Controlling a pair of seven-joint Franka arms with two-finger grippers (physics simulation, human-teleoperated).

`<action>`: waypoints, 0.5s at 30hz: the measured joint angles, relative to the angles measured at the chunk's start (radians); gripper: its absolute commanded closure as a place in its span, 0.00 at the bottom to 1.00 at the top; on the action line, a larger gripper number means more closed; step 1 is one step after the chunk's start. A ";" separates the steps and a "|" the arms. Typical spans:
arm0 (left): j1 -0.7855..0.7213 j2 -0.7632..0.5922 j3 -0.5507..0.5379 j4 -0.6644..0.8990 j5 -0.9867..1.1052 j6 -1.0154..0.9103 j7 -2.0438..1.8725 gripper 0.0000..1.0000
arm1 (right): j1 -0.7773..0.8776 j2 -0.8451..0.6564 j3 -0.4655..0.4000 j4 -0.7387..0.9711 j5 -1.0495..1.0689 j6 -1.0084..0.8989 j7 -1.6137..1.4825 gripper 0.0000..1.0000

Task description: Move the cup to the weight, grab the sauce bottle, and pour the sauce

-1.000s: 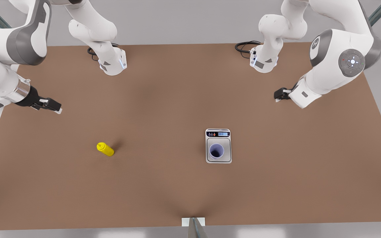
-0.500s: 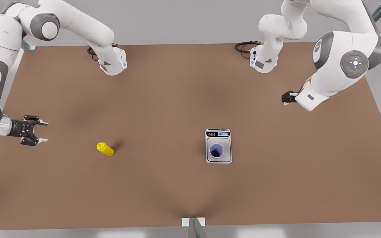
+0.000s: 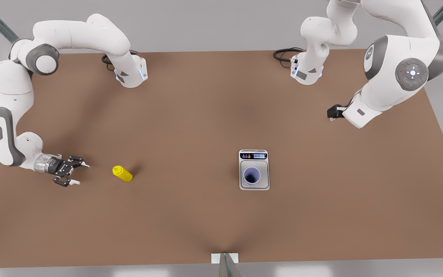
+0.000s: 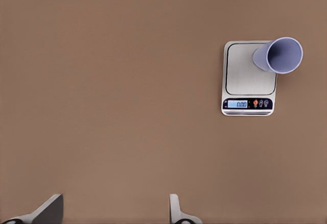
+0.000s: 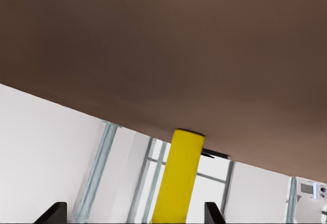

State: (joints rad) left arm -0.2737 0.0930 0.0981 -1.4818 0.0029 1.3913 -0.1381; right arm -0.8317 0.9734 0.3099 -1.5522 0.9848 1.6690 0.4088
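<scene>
The lavender cup point(image 3: 251, 176) stands upright on the grey plate of the weight point(image 3: 264, 181), a small white scale with its display at the far end. The yellow sauce bottle point(image 3: 122, 174) stands on the brown table toward the front view's left. My right gripper point(image 3: 82, 174) is open and low, a short way from the bottle on the front view's left, pointing at it. In the right wrist view the sauce bottle point(image 5: 179, 178) stands ahead of the open right gripper point(image 5: 134, 216). My left gripper point(image 3: 332, 112) waits high at the front view's right, open point(image 4: 113, 214), looking down on the weight point(image 4: 245, 75) and cup point(image 4: 278, 55).
Both arm bases point(image 3: 131, 73) point(image 3: 306, 71) sit at the table's far edge with black cables beside them. A small white bracket point(image 3: 224, 257) is at the near edge. Bare brown tabletop point(image 3: 190, 127) lies between the bottle and the scale.
My right arm has swung down and toward the bottle, bringing its open gripper to table height beside it. My left arm shifted slightly, then stayed still. Cup, scale and bottle have not moved.
</scene>
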 measured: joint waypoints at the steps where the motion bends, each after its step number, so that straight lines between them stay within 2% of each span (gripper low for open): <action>1: 0.000 0.001 0.000 0.000 0.000 0.000 0.000 0.00 | -0.004 0.005 0.020 -0.017 0.000 -0.011 0.002 0.00; 11: 0.001 0.001 0.000 0.003 0.001 0.002 0.000 0.00 | -0.004 0.077 0.112 -0.027 -0.007 -0.035 0.203 0.00; 15: 0.001 0.002 0.000 0.003 0.001 0.005 0.000 0.00 | -0.006 0.089 0.142 -0.025 -0.007 -0.040 0.192 0.00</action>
State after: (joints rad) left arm -0.2727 0.0952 0.0982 -1.4788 0.0044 1.3966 -0.1381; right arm -0.8375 1.0628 0.4523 -1.5776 0.9777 1.6291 0.6007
